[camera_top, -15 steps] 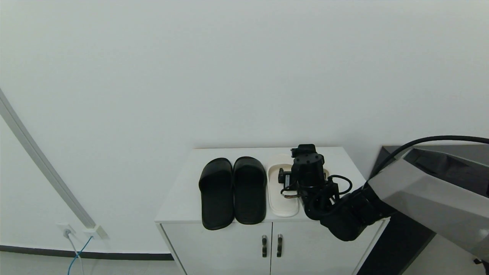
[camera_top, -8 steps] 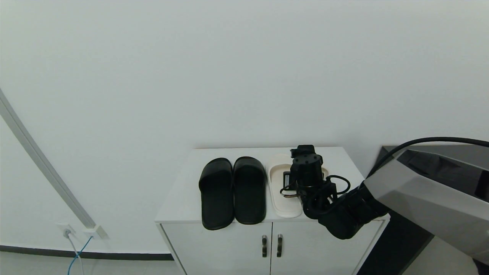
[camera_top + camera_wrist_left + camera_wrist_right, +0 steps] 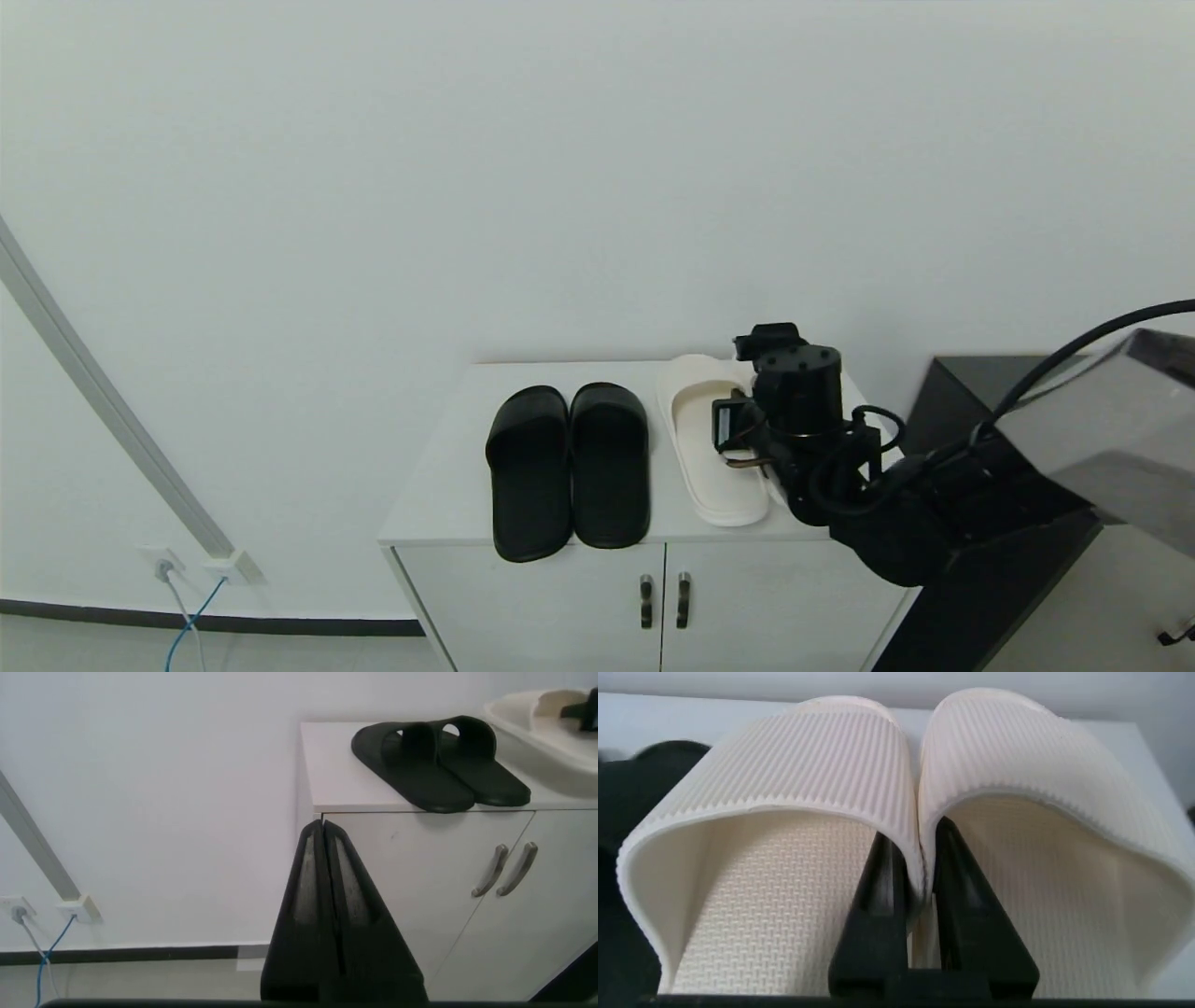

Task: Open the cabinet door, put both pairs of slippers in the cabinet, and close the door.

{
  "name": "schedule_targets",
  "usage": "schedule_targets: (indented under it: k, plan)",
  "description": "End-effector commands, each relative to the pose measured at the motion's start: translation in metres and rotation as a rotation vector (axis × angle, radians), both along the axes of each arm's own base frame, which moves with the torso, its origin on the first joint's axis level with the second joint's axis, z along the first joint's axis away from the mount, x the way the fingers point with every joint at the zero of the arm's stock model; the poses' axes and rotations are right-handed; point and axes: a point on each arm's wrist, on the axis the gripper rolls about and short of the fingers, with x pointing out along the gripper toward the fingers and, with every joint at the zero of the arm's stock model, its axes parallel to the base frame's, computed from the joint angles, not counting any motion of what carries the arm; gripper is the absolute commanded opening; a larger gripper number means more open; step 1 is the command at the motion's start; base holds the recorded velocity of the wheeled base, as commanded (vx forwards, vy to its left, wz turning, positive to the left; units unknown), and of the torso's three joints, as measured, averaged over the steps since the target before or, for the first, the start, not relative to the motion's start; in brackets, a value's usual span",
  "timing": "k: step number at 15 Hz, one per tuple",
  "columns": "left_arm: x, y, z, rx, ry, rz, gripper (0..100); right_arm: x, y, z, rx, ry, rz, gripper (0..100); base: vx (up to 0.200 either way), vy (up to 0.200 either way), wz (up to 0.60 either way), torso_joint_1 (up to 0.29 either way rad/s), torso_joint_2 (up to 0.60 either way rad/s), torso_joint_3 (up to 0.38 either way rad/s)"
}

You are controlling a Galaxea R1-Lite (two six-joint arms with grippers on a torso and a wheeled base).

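Plain white wall (image 3: 560, 187) behind a white cabinet (image 3: 439, 485); both doors (image 3: 541, 607) shut, their paired handles (image 3: 646, 600) at 6 o'clock on the front in the head view. Black slippers (image 3: 568, 471) lie side by side on the cabinet top, touching, long axis 12 to 6, heels over the front edge. White slippers (image 3: 714, 457) just beside them at 3 o'clock, long axis about 11 to 5, toe end showing above the cabinet's back edge; judged raised or tilted, contact with the top cannot be told. Right pincer (image 3: 913, 873) closed tight on the two adjoining strap walls of the white pair, holding both slippers together. Left pincer (image 3: 323, 835) closed, fingers pressed together, nothing held; it is low, facing the cabinet front. Handles lie at about 7 o'clock from the held pair; judgement: the left arm is free for the door. No brand, label or writing legible.
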Motion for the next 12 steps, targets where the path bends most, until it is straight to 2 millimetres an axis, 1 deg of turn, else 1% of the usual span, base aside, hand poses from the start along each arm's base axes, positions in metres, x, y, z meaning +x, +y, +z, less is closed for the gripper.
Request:
schedule_targets:
  k: [1,2,4,6,8,9,12]
  plan:
    - [0.000,0.000,0.000,-0.001,0.001,0.001,0,-0.055,-0.029,0.050,0.023,-0.058,0.165,0,0.000,0.000,0.00,0.000,0.00,0.000]
    - [0.000,0.000,0.000,-0.001,0.001,-0.001,0,-0.075,-0.038,0.057,0.026,-0.057,0.264,0,0.000,0.000,0.00,0.000,0.00,0.000]
    - [0.000,0.000,0.000,-0.001,0.001,0.001,0,-0.105,-0.052,0.064,0.041,-0.049,0.443,0,0.000,0.000,0.00,0.000,0.00,0.000]
    - [0.000,0.000,0.000,0.001,0.001,-0.001,0,-0.126,-0.063,0.070,0.059,-0.037,0.585,0,0.000,0.000,0.00,0.000,0.00,0.000]
    - [0.000,0.000,0.000,0.001,0.001,0.001,0,-0.137,-0.069,0.073,0.075,-0.032,0.695,0,0.000,0.000,0.00,0.000,0.00,0.000]
    - [0.000,0.000,0.000,0.001,0.001,0.001,0,-0.137,-0.069,0.071,0.062,-0.032,0.710,0,0.000,0.000,0.00,0.000,0.00,0.000]
    - [0.000,0.000,0.000,0.001,0.001,0.001,0,-0.141,-0.071,0.058,-0.082,-0.067,0.796,0,0.000,0.000,0.00,0.000,0.00,0.000]
